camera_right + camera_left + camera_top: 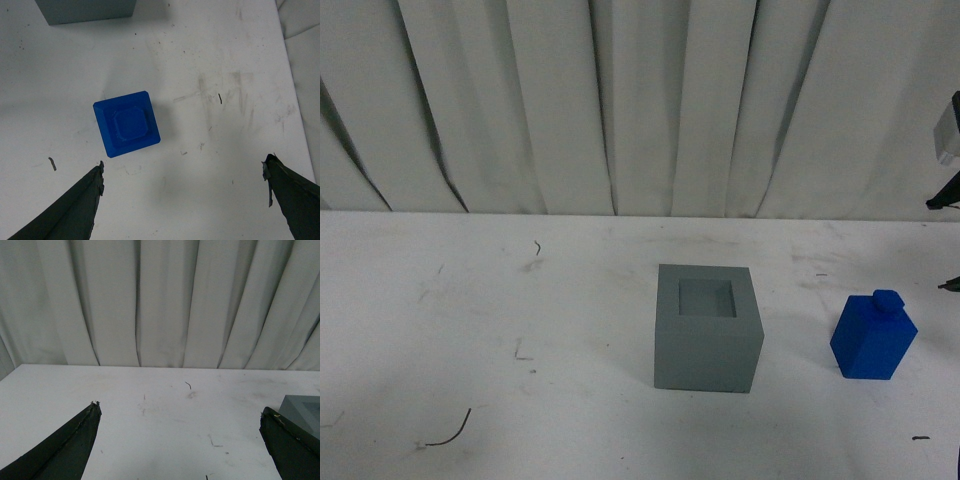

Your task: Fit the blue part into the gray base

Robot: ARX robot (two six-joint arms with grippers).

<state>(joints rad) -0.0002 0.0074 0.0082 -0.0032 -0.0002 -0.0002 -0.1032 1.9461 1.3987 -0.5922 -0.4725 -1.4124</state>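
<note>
The gray base (708,328) stands on the white table, its square recess facing up and empty. The blue part (873,336) stands upright to its right, stud on top, apart from the base. In the right wrist view the blue part (126,124) is seen from above, and my right gripper (184,170) hangs open and empty above the table beside it; a corner of the base (85,10) shows at the frame's edge. My left gripper (179,412) is open and empty over bare table, with an edge of the base (304,411) next to one finger.
White curtains (620,100) hang behind the table's far edge. Small dark scraps of wire (450,437) and scuff marks lie on the table top. Part of my right arm (948,140) shows at the far right of the front view.
</note>
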